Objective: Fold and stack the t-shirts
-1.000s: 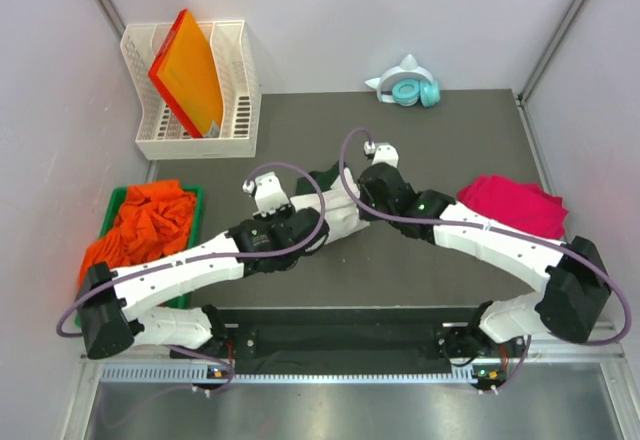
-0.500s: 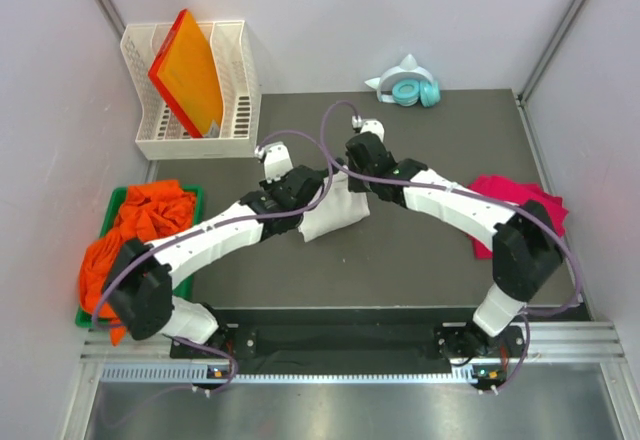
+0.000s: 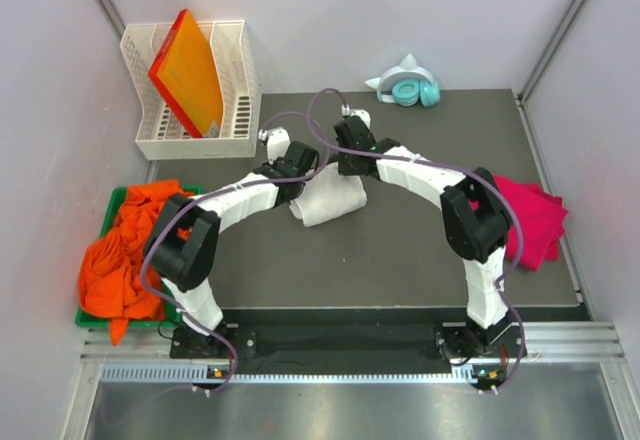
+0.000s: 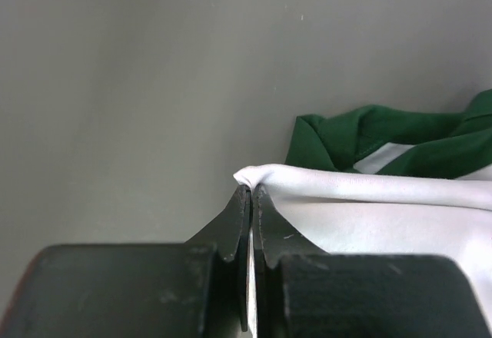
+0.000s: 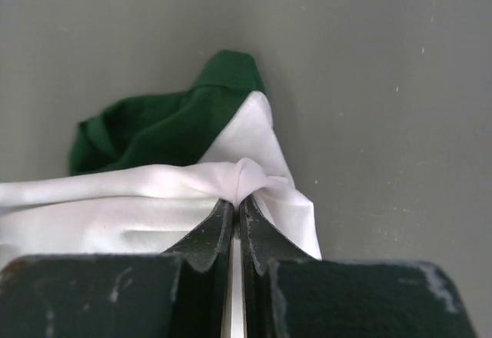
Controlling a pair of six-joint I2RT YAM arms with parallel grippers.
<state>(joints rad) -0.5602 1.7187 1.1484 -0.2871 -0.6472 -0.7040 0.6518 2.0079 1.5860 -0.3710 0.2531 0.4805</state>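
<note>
White t-shirt (image 3: 328,200): lay bunched at the centre of the table (image 3: 450,130), green trim at its far edge.
Left gripper (image 4: 250,196): pinched closed on the shirt's far left corner.
Right gripper (image 5: 235,203): pinched closed on its far right corner.
Pink shirt (image 3: 530,215): at the right table edge.

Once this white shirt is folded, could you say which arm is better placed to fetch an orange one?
Probably the left, once it drops the white shirt: the orange shirts lie beside its base, away from the right arm.

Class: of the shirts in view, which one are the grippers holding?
The white shirt with green trim, mid-table; the orange pile and pink shirt lie untouched at the sides.
</note>
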